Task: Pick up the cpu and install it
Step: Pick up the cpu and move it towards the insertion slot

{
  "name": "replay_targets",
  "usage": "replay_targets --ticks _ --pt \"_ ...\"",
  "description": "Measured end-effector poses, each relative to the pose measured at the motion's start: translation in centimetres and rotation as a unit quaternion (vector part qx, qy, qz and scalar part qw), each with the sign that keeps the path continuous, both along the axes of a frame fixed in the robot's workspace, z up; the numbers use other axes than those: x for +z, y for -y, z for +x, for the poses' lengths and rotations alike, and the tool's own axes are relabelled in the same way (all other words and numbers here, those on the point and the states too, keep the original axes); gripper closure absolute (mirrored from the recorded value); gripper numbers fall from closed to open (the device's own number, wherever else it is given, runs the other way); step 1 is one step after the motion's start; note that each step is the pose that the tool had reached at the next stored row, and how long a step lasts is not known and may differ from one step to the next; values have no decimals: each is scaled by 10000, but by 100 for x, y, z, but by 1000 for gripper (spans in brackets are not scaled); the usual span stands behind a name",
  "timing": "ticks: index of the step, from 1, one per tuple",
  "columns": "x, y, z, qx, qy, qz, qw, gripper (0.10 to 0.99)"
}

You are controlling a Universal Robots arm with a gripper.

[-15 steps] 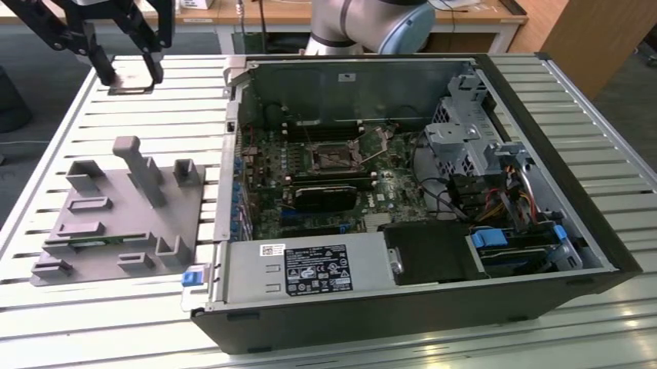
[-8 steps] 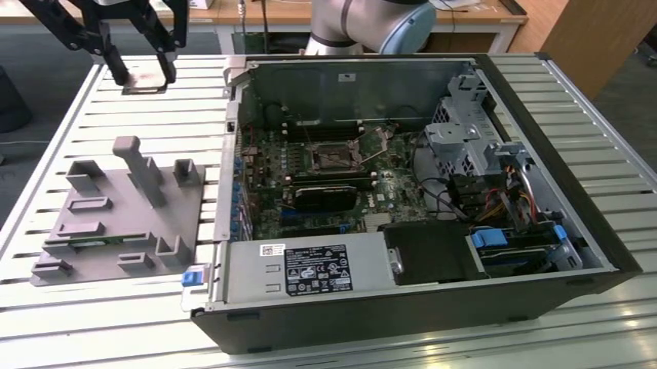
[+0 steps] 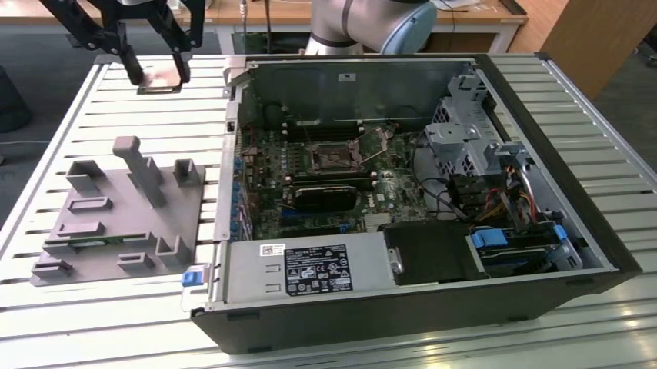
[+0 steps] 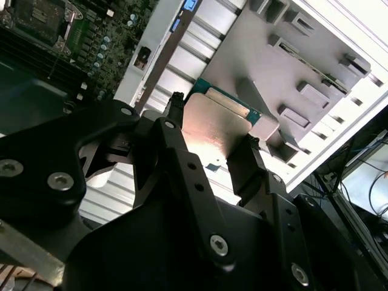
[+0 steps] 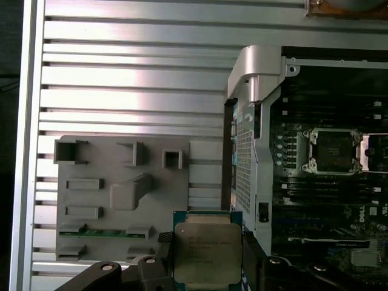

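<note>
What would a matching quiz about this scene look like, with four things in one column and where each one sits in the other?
Things:
1. cpu
2. socket
3. memory stick
4. grey tray

Places:
A. lying in a slot of the grey tray
B. resting on the slatted table
C. clamped in the gripper
D. inside the open computer case

Pairs: 1-C, 2-D, 3-A, 4-B
</note>
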State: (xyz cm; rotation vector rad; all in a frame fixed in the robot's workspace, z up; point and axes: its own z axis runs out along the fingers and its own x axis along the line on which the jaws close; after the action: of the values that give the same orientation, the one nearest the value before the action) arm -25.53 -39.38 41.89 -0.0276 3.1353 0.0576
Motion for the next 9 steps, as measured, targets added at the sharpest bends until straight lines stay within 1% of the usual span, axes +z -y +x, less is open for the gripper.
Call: replay_targets --ticks 9 --pt "0 0 162 1 0 0 10000 545"
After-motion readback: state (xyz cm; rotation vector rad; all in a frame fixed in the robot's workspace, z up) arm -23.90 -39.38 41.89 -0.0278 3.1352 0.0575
